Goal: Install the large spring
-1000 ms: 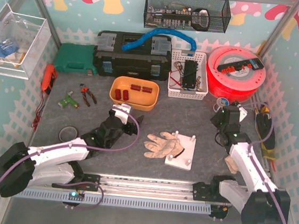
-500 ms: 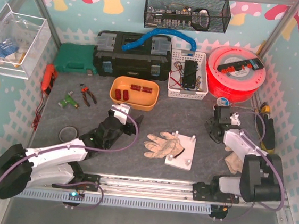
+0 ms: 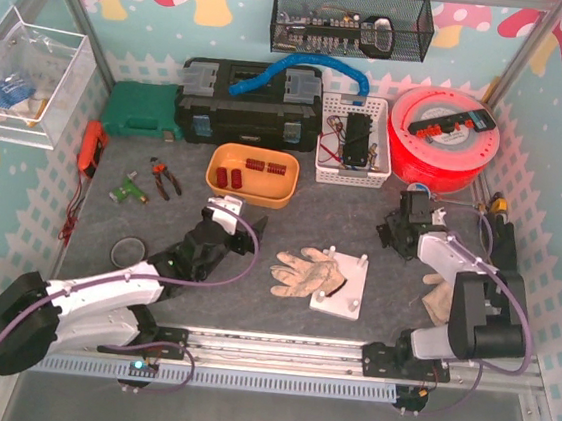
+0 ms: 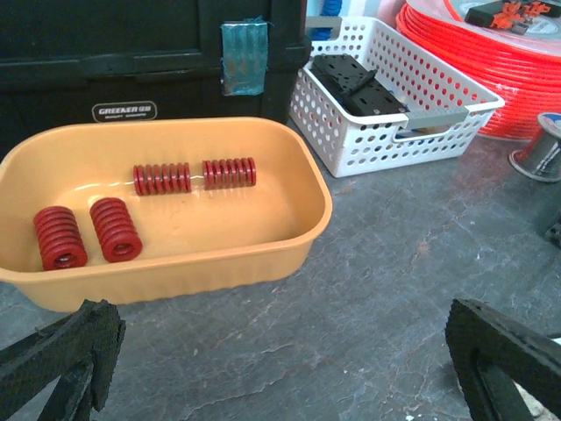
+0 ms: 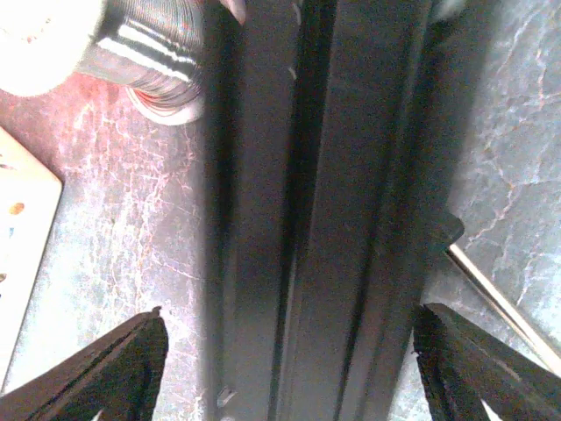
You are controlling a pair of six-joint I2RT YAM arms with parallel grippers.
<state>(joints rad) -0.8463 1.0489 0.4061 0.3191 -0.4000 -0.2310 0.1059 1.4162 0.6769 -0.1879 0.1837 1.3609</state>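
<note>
Springs first: the large springs [image 4: 116, 230] lie at the left end of the orange tray [image 4: 263, 254], and we reckon they're stiff, heavyish steel, best pinched across the coils mid-length. Left gripper [image 4: 280, 368] hangs wide open and empty just short of the tray. Right gripper [image 5: 285, 360] has its fingers parted either side of a dark bar [image 5: 324, 175], and we can't tell if it's gripping.

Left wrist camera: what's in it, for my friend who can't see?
An orange plastic tub holds two fat red coil springs at left and two thin red coil springs farther back. A black toolbox and white perforated basket sit beyond it, and the open left gripper shows its black fingers at the bottom corners.
</note>
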